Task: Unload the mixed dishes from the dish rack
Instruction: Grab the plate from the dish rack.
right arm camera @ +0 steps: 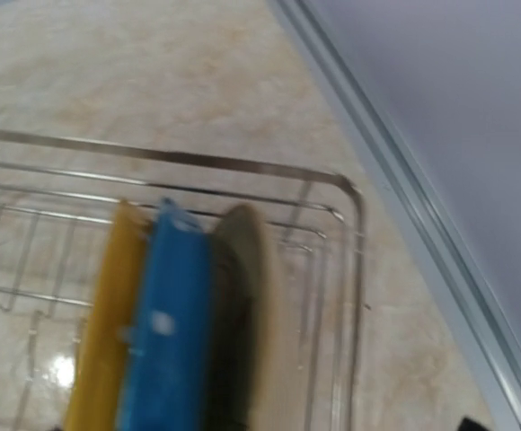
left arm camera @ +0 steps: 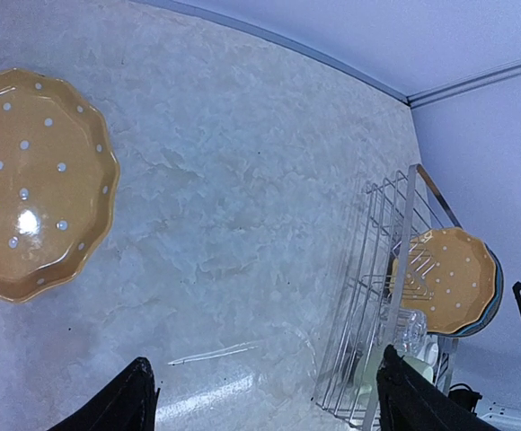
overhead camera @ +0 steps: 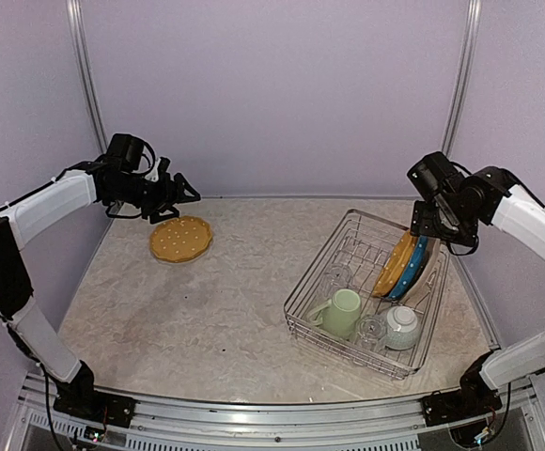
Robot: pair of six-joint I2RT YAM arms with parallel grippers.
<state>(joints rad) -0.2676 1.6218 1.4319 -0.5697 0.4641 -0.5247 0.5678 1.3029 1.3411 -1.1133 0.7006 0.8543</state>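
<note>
The silver wire dish rack [overhead camera: 301, 287] stands at the right. It holds a yellow dotted plate [overhead camera: 394, 264], a blue plate [overhead camera: 412, 270] and a cream plate [right arm camera: 242, 305] upright, plus a pale green mug [overhead camera: 342, 311], a clear glass [overhead camera: 372, 329] and a white-and-blue bowl [overhead camera: 403, 327]. Another yellow dotted plate [overhead camera: 180, 239] lies flat on the table at the far left. My left gripper [overhead camera: 175, 194] is open and empty, high above and behind that plate. My right gripper [overhead camera: 430, 228] hovers over the upright plates' far edge; only one dark fingertip [right arm camera: 468, 422] shows, wide of the plates.
Purple walls with metal corner rails [overhead camera: 88, 75] enclose the table on three sides. The rack's far right corner [right arm camera: 350, 189] lies close to the right wall rail [right arm camera: 404, 189]. The left wrist view shows bare marbled tabletop [left arm camera: 234, 206] between the flat plate [left arm camera: 36, 184] and the rack [left arm camera: 382, 296].
</note>
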